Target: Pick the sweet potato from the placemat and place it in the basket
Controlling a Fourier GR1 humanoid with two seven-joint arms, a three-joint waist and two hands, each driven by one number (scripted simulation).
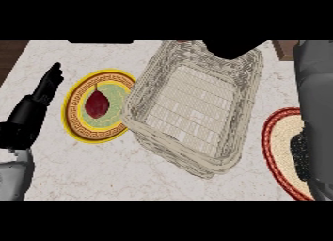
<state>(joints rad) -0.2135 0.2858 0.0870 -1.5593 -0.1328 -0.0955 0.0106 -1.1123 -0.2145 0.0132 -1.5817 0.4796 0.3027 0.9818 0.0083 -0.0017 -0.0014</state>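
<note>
Sweet potato (97, 104) lying on round yellow-rimmed placemat (99, 106), dark red, long axis running away from the viewer, pointed tip at the far end. Not held, not touched. Left hand (32, 111) at the view's left edge, fingers (51, 79) straight and pressed together, pointing toward the far side of the counter (128, 164); nothing between them. Placemat just right of those fingers, sweet potato beyond the fingertips' right side, apart from them. Wicker basket (155, 141) further right again, its near-left rim just beside the placemat's right edge; interior showing only woven bottom. Right forearm (322, 117) filling the view's right edge, over a red-rimmed mat (273, 141). Right hand (232, 47) dark, at the basket's far rim; finger state cannot be told.
</note>
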